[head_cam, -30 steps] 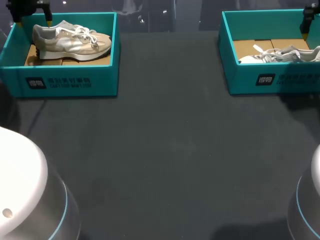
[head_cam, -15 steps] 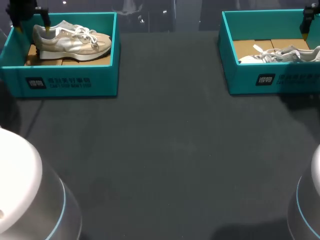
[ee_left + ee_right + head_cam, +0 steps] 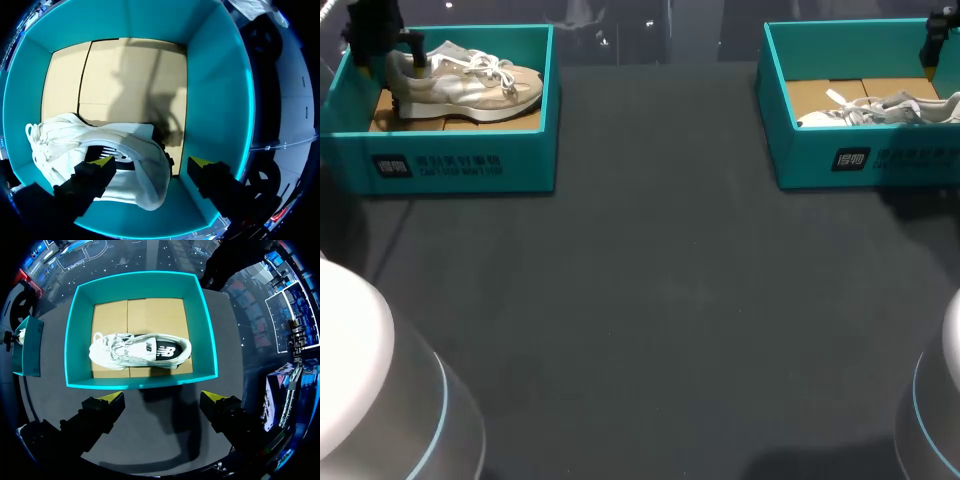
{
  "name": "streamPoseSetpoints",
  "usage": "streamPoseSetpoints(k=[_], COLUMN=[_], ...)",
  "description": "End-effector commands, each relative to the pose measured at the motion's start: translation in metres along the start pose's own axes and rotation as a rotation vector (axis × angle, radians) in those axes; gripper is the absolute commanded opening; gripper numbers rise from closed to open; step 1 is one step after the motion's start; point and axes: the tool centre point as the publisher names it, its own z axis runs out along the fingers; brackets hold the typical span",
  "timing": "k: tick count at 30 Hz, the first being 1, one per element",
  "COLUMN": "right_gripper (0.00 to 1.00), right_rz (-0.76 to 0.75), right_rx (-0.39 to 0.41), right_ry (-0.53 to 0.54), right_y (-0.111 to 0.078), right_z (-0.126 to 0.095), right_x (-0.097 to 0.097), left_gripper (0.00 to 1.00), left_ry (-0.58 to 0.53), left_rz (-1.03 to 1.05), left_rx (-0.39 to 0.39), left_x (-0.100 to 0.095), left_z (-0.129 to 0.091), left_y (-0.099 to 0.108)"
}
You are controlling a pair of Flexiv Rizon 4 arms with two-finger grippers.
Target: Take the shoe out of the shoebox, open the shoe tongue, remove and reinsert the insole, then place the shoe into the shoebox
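A beige and white shoe (image 3: pixel 465 80) sits upright in the teal left shoebox (image 3: pixel 460 165), heel toward the box's left end. My left gripper (image 3: pixel 390 60) is down inside that box at the heel. In the left wrist view this gripper (image 3: pixel 151 162) is open and straddles the shoe's heel (image 3: pixel 145 170), one finger over the shoe's opening and the other by the box wall (image 3: pixel 220 100). A white shoe (image 3: pixel 140 350) lies in the right shoebox (image 3: pixel 145 382). My right gripper (image 3: pixel 162 397) hangs open high above that box's near side, holding nothing.
The two shoeboxes stand at the table's far left and far right corners. Cardboard (image 3: pixel 130 75) lines the floor of the left box. Dark table surface (image 3: pixel 660 300) stretches between and in front of the boxes. My right gripper (image 3: pixel 932 55) shows at the head view's right edge.
My left gripper has come down into the left shoebox onto the shoe's heel. The right arm and both shoes have not moved.
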Motion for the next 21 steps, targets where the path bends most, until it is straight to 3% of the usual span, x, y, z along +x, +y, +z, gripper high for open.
streamPoseSetpoints(k=[1,21], right_gripper=[1.0,1.0], right_rz=[0.0,0.0], right_rx=[-0.001,-0.001], right_ry=[0.0,0.0], right_y=[-0.001,-0.001], right_z=[0.0,0.0], right_x=[0.0,0.0], left_gripper=[0.92,0.75], left_ry=[0.008,0.034], left_rz=[-0.001,-0.033], left_rx=[0.013,0.041], left_x=[0.001,0.004], left_z=[0.008,0.027], left_y=[0.009,0.016])
